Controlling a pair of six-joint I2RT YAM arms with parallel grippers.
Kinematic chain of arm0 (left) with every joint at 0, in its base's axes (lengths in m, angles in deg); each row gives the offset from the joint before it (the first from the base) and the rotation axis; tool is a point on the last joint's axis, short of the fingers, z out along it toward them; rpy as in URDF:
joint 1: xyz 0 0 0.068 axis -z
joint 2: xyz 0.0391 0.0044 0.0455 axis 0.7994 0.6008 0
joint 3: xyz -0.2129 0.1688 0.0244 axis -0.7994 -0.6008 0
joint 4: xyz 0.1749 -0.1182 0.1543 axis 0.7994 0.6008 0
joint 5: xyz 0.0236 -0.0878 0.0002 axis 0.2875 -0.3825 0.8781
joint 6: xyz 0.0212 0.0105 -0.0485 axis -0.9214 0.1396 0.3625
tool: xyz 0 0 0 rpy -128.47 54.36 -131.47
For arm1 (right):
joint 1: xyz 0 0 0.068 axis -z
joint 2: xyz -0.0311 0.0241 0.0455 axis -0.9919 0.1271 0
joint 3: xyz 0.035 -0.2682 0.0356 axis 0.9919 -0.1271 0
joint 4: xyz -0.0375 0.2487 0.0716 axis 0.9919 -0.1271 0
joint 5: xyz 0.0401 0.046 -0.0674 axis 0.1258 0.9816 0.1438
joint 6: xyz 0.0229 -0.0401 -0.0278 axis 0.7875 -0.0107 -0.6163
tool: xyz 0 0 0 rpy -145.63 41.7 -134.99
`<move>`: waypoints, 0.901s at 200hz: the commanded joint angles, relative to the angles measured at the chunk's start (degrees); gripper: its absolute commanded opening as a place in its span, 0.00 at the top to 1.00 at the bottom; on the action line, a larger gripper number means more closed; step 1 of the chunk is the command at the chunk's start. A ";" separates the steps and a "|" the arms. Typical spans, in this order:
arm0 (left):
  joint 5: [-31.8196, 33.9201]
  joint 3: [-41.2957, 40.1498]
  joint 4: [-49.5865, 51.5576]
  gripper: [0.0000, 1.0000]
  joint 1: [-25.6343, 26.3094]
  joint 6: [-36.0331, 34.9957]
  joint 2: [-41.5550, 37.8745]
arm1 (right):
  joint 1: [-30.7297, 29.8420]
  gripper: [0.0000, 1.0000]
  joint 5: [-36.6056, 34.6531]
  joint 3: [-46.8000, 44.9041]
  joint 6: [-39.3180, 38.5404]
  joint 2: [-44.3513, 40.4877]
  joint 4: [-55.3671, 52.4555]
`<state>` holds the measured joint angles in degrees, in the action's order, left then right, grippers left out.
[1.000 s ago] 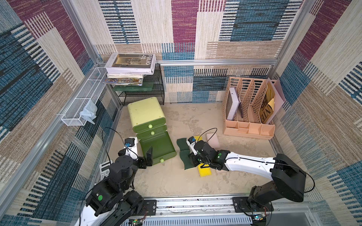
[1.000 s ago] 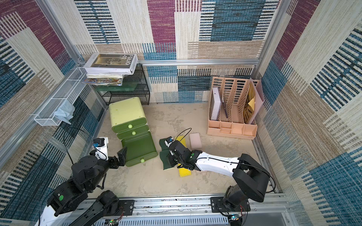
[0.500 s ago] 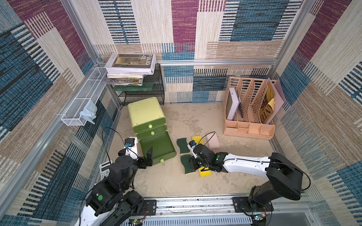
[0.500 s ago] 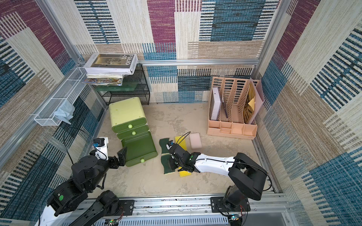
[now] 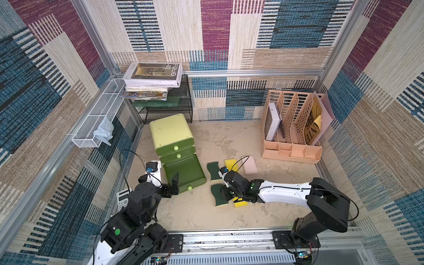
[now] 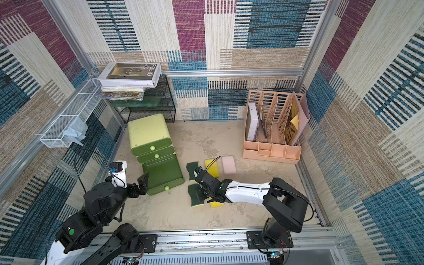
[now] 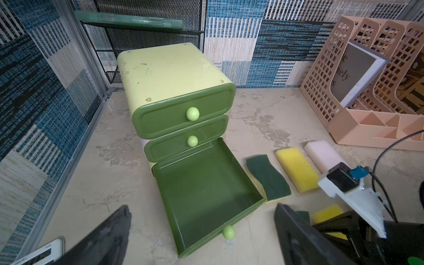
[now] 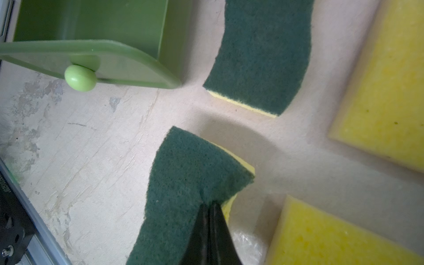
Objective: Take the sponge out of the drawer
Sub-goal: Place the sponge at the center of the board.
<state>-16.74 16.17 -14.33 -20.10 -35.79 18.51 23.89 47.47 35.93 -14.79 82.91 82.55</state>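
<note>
The green drawer unit's bottom drawer (image 5: 183, 172) (image 7: 206, 190) is pulled out, and nothing lies in it. My right gripper (image 5: 226, 192) (image 8: 209, 203) is shut on a long side of a green-topped yellow sponge (image 5: 219, 195) (image 6: 196, 195) (image 8: 183, 181), out on the table to the right of the drawer front. The pinched side is lifted and casts a shadow. My left gripper (image 5: 173, 184) (image 7: 202, 238) hangs open at the drawer's front left, its fingers (image 7: 103, 236) wide apart and holding nothing.
Loose on the table lie a second green sponge (image 5: 213, 171), a yellow one (image 5: 231, 165), a pink one (image 5: 249, 164) and another yellow one (image 5: 239, 203) under my right arm. A pink file organizer (image 5: 291, 128) stands back right, a mesh shelf (image 5: 165, 107) with books behind the drawers.
My right gripper has carried the green sponge toward the near edge, away from the other green sponge it was next to. The left arm has not moved.
</note>
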 commanded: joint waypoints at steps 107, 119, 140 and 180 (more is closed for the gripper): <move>-0.37 0.10 -1.30 0.00 -0.11 -0.28 0.42 | -0.59 0.92 -1.36 0.11 0.99 1.42 -1.53; -0.37 0.12 -1.30 0.00 -0.12 -0.27 0.43 | -0.58 0.91 -1.35 0.00 1.04 1.57 -1.64; -0.37 0.10 -1.33 0.00 -0.10 -0.27 0.39 | -0.53 0.88 -1.46 -0.09 1.10 1.74 -1.56; -0.37 0.12 -1.28 0.00 -0.10 -0.24 0.38 | -2.25 0.79 -1.70 -0.14 1.11 1.72 -1.90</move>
<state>-16.78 16.17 -14.35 -20.19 -35.79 18.77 23.02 46.40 35.88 -14.16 84.51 80.89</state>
